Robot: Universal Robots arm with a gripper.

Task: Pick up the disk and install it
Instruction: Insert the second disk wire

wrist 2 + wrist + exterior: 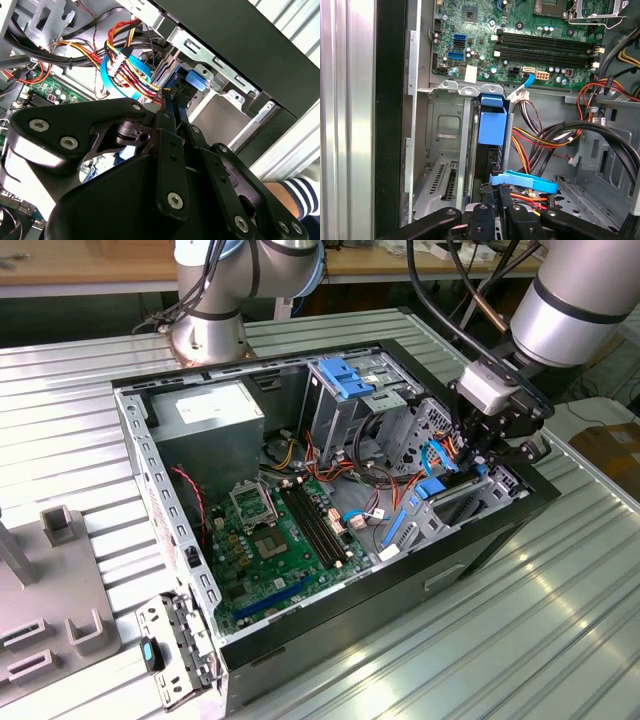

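- One open computer case (300,635) lies on the ribbed table (520,620); one green motherboard (275,550) sits inside.
- One disk (490,150) stands on edge in the drive bay at the exterior view's right, long axis running down into the bay, blue rail (492,127) upward.
- One gripper (496,202) grips the disk's near end, fingers (172,112) clamped on it.

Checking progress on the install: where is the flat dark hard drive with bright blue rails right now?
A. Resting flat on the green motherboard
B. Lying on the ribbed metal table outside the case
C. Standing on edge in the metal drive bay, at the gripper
C: in the first wrist view the dark hard drive with blue rails stands on edge in the grey metal drive bay, directly ahead of the black gripper.
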